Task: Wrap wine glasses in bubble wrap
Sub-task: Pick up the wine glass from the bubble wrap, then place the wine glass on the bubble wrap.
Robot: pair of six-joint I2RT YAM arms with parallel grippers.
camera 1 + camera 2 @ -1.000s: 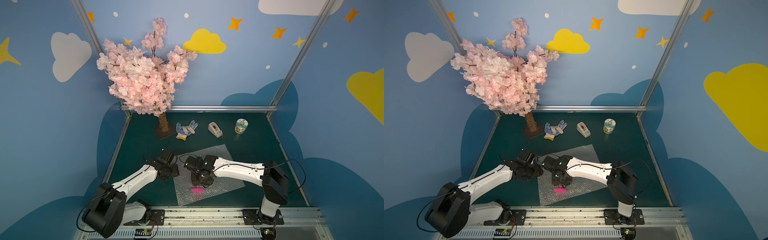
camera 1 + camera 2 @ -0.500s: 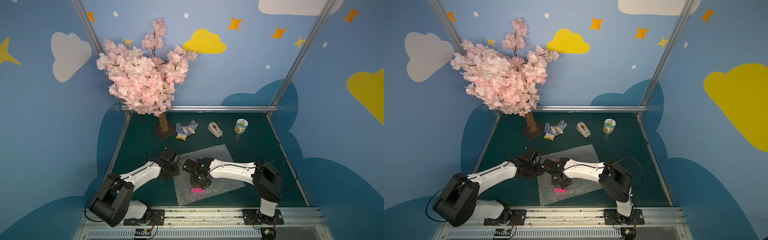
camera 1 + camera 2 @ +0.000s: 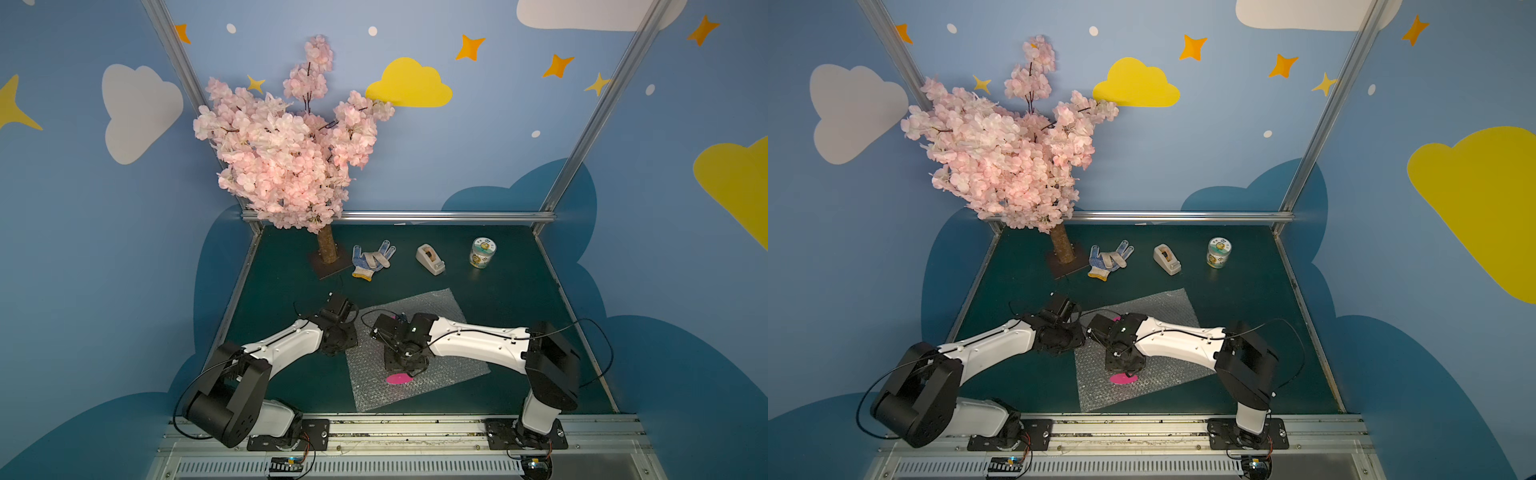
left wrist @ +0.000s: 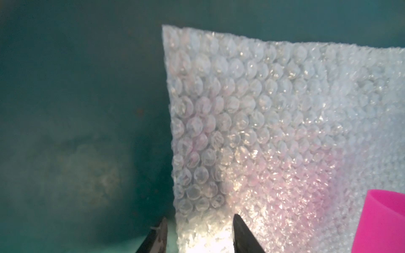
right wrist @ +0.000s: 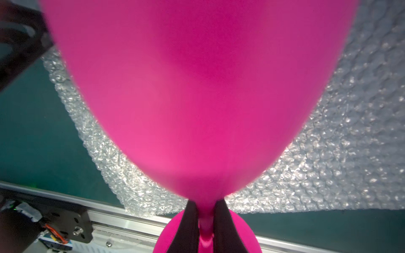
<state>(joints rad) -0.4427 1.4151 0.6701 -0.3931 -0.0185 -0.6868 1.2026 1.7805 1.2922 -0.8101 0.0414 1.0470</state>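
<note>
I clamp the goblet [image 5: 197,87] by its stem in my right jaws (steadying it over the bubble wrap [image 4: 263,109]); left jaws, frame bottom, stand apart astride its edge.

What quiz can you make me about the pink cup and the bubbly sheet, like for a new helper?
1. True or false: the right gripper pinches the goblet by its bowl.
2. What lies under the goblet? A) glove B) bubble wrap C) tape dispenser
3. Fill in: the ____ gripper's jaws stand open at the bubble wrap's edge.
Key: 1 false, it pinches the stem. 2 B. 3 left, meaning the left gripper.
</note>
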